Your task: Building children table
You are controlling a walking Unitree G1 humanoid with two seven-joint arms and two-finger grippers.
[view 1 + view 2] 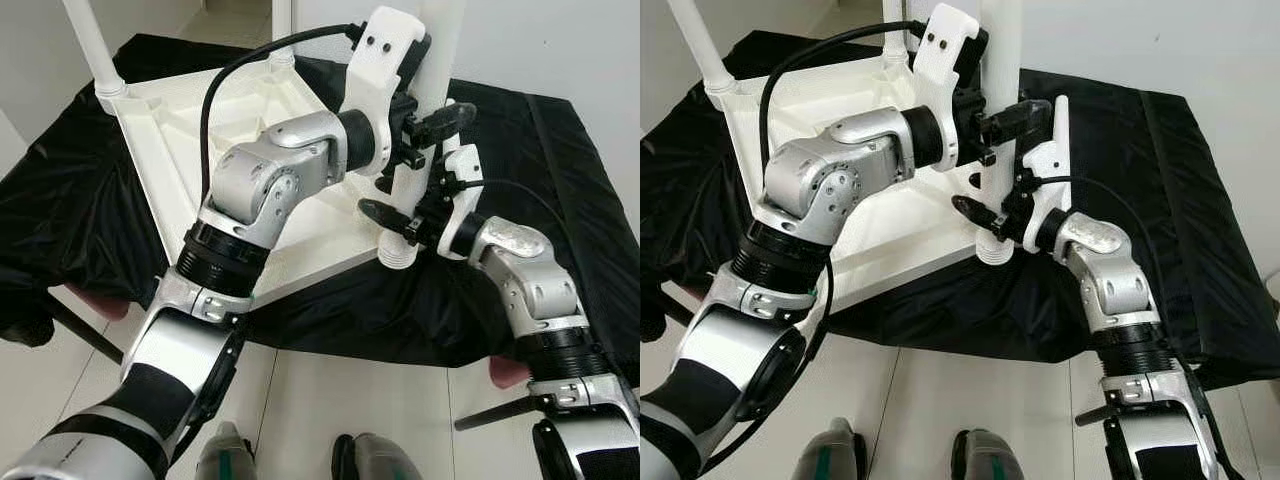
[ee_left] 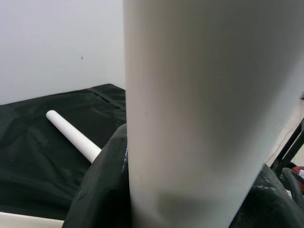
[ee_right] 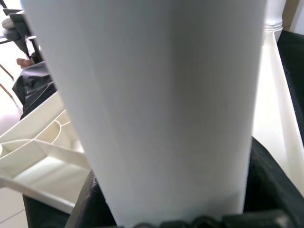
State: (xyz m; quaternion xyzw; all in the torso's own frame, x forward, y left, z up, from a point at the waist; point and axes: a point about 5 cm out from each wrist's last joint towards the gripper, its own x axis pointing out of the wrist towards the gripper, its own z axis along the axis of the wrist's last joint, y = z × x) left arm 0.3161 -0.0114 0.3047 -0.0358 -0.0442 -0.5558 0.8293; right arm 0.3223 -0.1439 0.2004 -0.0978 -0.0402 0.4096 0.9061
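A white children's tabletop (image 1: pixel 180 130) lies upside down on a black cloth (image 1: pixel 560 180). At its near right corner a white table leg (image 1: pixel 445 30) stands upright, its ribbed lower end (image 1: pixel 398 250) at the corner. My left gripper (image 1: pixel 438 118) is shut on this leg higher up. Lower down, just above the ribbed end, my right gripper (image 1: pixel 400 218) is also shut on the leg. In both wrist views the leg (image 2: pixel 209 109) (image 3: pixel 156 104) sits close between black fingers.
Two more white legs stand upright at the far corners (image 1: pixel 95 45) (image 1: pixel 283 25). A loose white leg (image 2: pixel 73 135) lies on the cloth. A white wall rises behind. My feet (image 1: pixel 225 455) stand on pale floor tiles at the cloth's near edge.
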